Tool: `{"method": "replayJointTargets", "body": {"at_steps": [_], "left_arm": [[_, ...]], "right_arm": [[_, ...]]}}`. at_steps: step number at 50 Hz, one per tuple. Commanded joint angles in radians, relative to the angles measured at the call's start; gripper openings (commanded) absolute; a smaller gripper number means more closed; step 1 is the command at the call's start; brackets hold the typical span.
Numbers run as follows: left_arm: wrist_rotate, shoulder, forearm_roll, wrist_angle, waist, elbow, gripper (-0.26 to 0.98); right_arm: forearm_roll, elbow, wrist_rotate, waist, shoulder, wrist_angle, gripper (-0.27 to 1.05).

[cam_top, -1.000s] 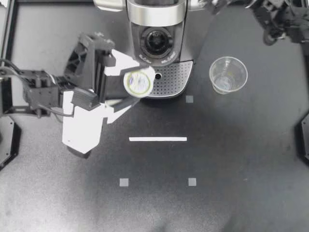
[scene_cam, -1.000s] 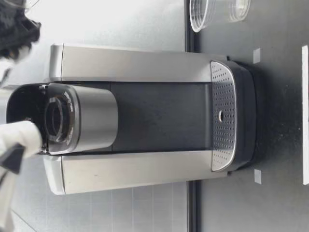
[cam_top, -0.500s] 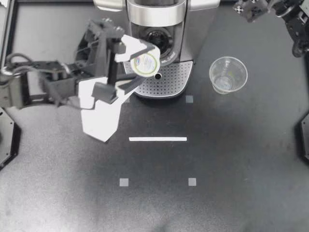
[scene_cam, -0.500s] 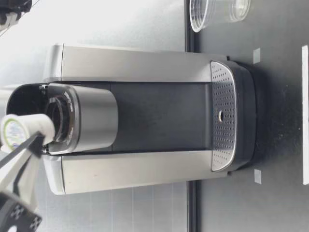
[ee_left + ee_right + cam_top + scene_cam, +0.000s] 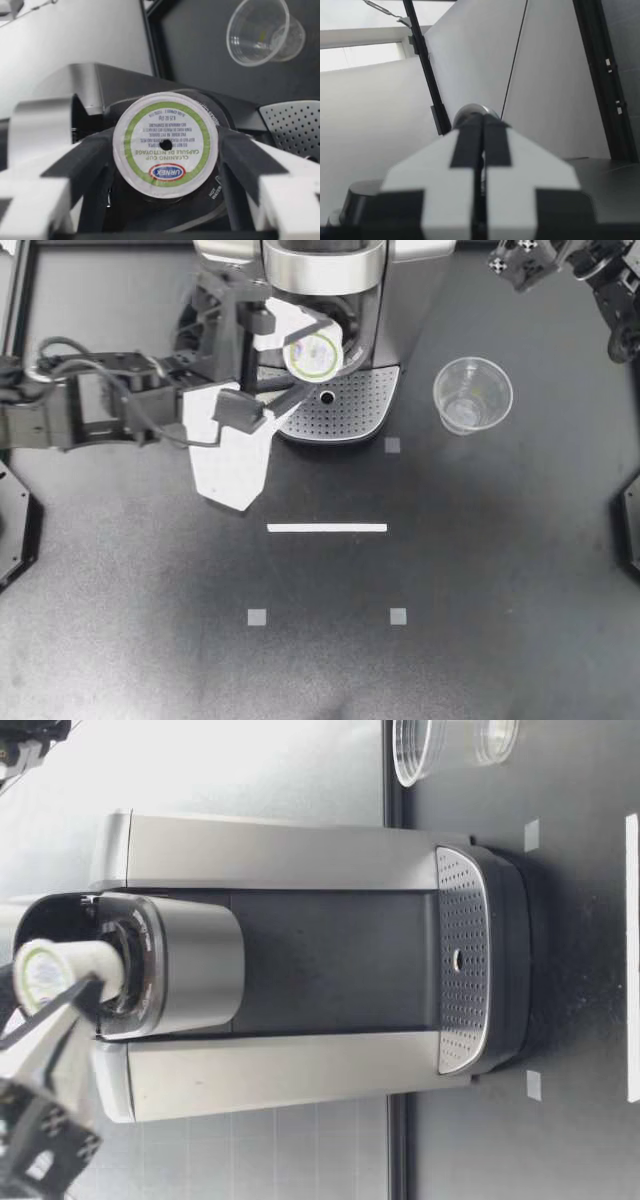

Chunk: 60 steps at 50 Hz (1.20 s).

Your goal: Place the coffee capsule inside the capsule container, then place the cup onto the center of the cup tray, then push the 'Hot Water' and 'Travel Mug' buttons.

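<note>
Capsule (image 5: 312, 353) advanced to container (image 5: 352, 318), clamped by left pincer (image 5: 303, 357).

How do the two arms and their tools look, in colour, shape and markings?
Both arms are black. My left arm carries looped black cables. The left tool and right tool have white wedge-shaped fingers with black pads and small black-and-white checker tags.

Soft light is falling from above onto the dark table (image 5: 500, 560), leaving a pale sheen toward its front edge and only faint shadows, while the white wall (image 5: 250, 760) behind the coffee machine (image 5: 322, 265) is glaring and the machine's metal sides are gleaming at table height.
</note>
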Motion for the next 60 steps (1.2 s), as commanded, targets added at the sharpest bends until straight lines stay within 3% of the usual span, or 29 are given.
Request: {"method": "replayJointTargets", "body": {"at_steps": [1,7,19,37,60], "left_arm": [[-0.008,-0.008,0.005,-0.008,0.014,-0.035,0.44],[-0.012,-0.006,0.014,-0.006,0.017,-0.038,0.48],[-0.034,0.012,0.031,0.002,0.018,-0.049,0.7],[-0.092,0.018,0.083,0.048,0.021,-0.058,0.73],[-0.084,-0.017,0.086,0.035,0.014,-0.052,0.77]], "right_arm": [[0.0,-0.008,-0.002,-0.006,-0.021,-0.009,0.08],[0.0,0.002,-0.002,-0.008,-0.025,-0.012,0.08],[0.0,0.006,-0.002,-0.006,-0.025,-0.014,0.08],[-0.003,0.015,0.0,0.0,-0.026,-0.015,0.08],[-0.014,0.017,0.002,0.005,-0.018,-0.015,0.08]]}}
